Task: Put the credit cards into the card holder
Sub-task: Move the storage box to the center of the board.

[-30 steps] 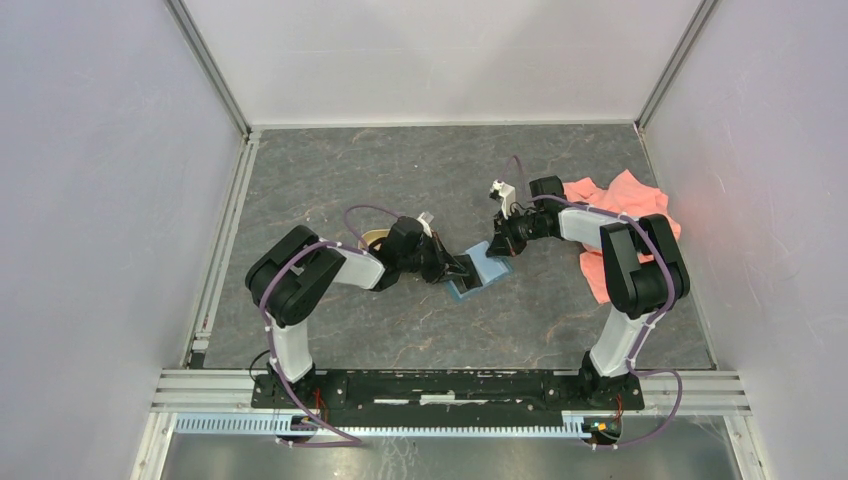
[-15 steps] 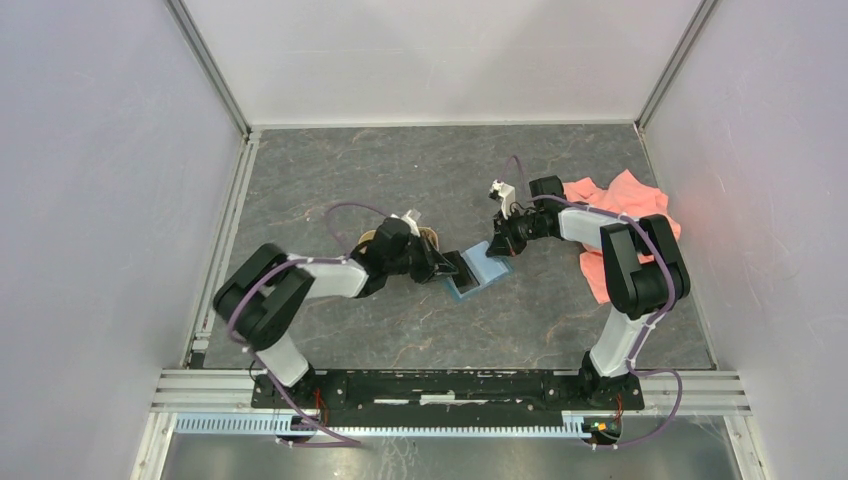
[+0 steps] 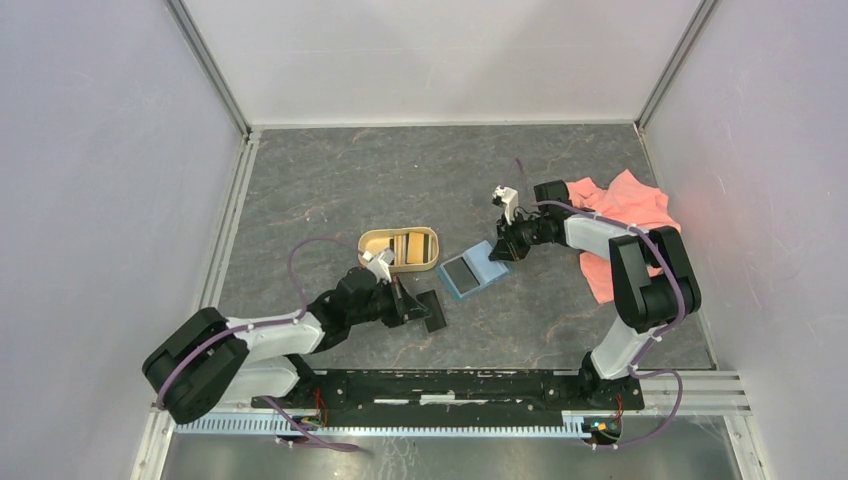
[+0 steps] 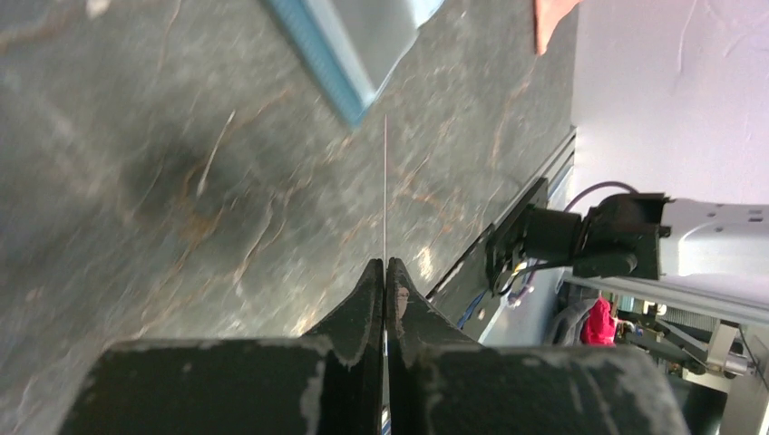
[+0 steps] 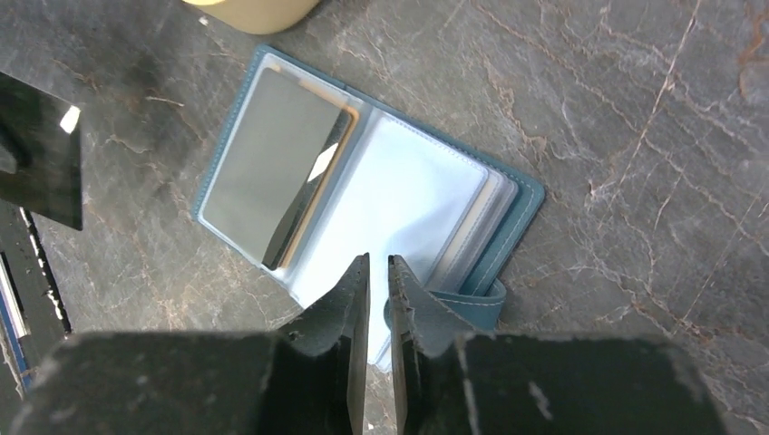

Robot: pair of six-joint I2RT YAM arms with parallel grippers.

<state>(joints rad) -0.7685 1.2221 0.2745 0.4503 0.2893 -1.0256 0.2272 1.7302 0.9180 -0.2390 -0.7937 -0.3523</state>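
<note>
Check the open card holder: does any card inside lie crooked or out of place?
Yes. In the right wrist view, in the left pocket of the card holder, a dark card lies slightly askew over a gold card, whose edge shows beside it. Whether it is fully inserted I cannot tell. Nothing looks spilled or damaged.
</note>
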